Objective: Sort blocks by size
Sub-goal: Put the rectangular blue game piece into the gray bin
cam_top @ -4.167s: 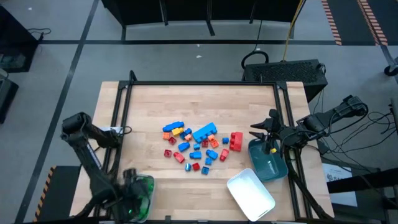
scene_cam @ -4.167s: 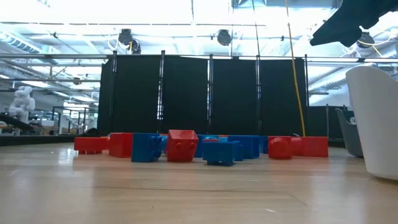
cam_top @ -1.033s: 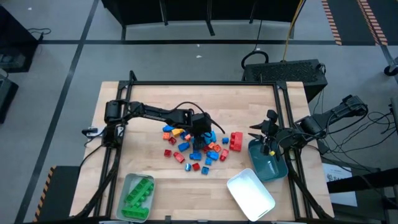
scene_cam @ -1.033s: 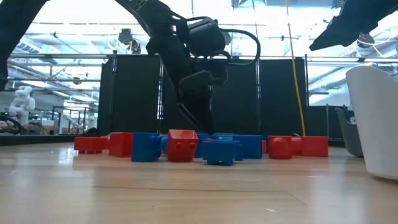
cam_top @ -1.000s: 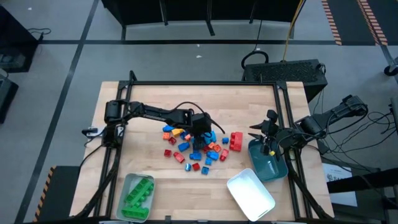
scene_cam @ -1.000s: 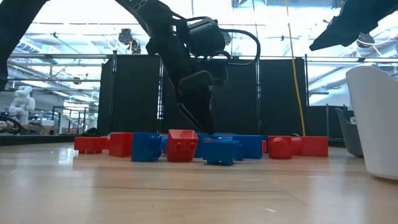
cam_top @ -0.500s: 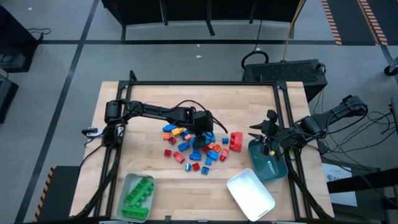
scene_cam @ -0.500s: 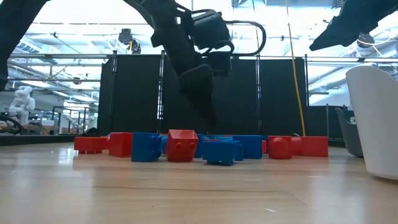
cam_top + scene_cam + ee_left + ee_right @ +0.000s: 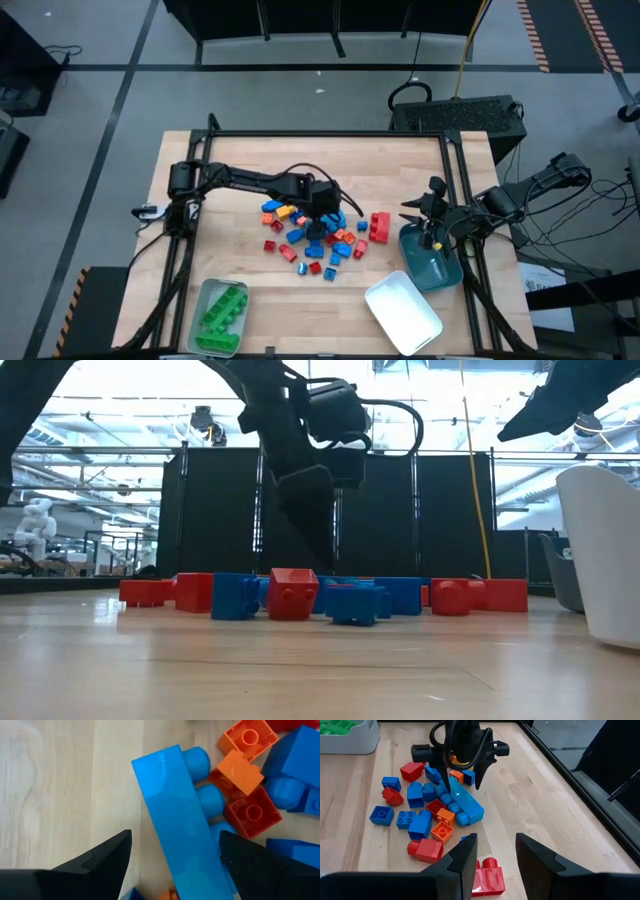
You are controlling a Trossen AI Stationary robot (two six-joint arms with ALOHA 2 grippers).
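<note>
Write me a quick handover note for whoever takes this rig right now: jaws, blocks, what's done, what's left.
Left gripper: jaws open, straddling the long blue plastic brick at the pile, nothing gripped yet.
Right gripper: waits above the teal tray, jaws apart, empty.
Done: green studded bricks lie in the pale grey tray.
Left: the blue, red and orange bricks remain mid-table; the white tray looks empty.

Bright, even overhead light; the bench (image 9: 400, 170) shows only soft, short shadows. In the low view, ceiling lights blow out to white glare and the near bench surface blurs. The left wrist view is sharp, close
</note>
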